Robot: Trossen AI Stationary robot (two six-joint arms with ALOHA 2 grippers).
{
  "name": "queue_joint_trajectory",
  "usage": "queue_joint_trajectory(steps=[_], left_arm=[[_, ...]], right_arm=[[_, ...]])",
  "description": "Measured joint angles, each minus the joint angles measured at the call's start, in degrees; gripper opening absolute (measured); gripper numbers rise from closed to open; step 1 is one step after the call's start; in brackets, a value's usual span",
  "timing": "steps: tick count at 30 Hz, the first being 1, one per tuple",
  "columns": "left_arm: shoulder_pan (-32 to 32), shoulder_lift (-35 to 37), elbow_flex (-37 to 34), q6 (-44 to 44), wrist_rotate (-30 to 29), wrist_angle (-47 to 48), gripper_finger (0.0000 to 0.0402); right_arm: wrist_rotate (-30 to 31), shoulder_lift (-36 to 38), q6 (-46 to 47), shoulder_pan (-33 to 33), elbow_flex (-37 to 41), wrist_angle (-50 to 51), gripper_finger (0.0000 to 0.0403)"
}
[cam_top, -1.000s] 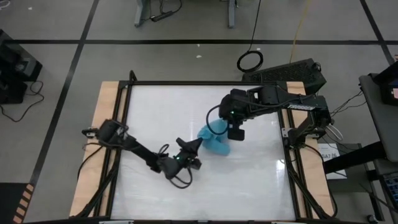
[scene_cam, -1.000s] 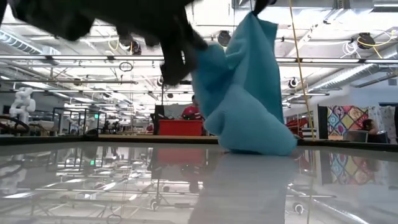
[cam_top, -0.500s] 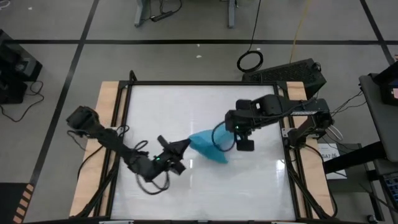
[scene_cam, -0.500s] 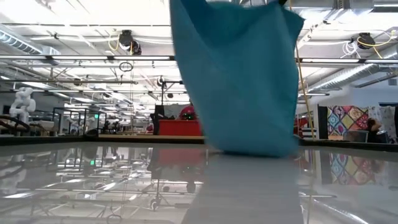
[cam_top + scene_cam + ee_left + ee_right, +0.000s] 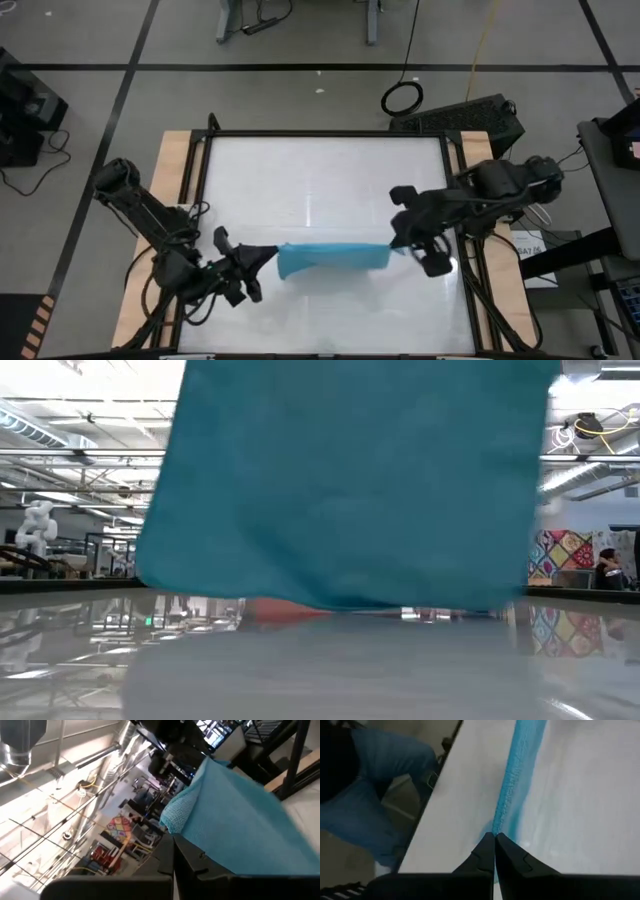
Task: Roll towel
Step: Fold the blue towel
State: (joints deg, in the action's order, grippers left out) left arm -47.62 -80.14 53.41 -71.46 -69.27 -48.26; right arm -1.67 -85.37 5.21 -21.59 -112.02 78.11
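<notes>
Towel: you see the towel (image 5: 333,256) stretched in a taut band between both grippers, over the near part of the white table (image 5: 320,170); in the low view it hangs as a broad sheet just above the surface.
Left gripper: your left gripper (image 5: 270,254) is clenched on the towel's left end.
Right gripper: your right gripper (image 5: 494,836) pinches the opposite edge, fingers pressed together.
Background: a person's blue trouser leg (image 5: 375,795) shows beside the table.

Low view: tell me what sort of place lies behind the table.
Probably a large robotics lab or workshop: exposed ceiling ducts, a white humanoid figure at left, and a colourful patterned panel behind the hanging towel.
</notes>
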Motion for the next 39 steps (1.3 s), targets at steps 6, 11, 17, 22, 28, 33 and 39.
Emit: queue_joint_trajectory(steps=[6, 11, 17, 22, 28, 33, 39], left_arm=[[7.0, 0.0, 0.0, 3.3, -3.0, 6.2, 0.0], [15.2, 0.0, 0.0, 16.5, -4.5, 21.4, 0.0], [23.5, -0.1, 0.0, 40.1, 0.4, 46.6, 0.0], [29.3, -1.6, 0.0, 56.3, 8.8, 60.1, 0.0], [32.7, -6.0, -0.3, 60.1, 14.9, 65.4, 0.0], [33.0, -9.3, -1.6, 60.7, 18.3, 65.8, 0.0], [30.5, -9.8, -3.3, 63.2, 20.8, 65.8, 0.0]], right_arm=[[14.8, -1.5, -3.3, 4.2, 0.0, 4.0, 0.0], [18.2, -4.9, -3.4, 10.3, 2.9, 7.1, 0.0], [18.2, -8.0, -5.0, 16.1, 12.3, 7.0, 0.0], [18.3, -9.1, -8.6, 20.6, 22.8, 1.0, 0.0], [18.4, -9.2, -12.2, 24.3, 31.5, -8.0, 0.0], [17.8, -9.2, -11.9, 24.3, 33.8, -10.9, 0.0], [11.9, -9.2, -9.2, 20.6, 33.9, -11.7, 0.0]])
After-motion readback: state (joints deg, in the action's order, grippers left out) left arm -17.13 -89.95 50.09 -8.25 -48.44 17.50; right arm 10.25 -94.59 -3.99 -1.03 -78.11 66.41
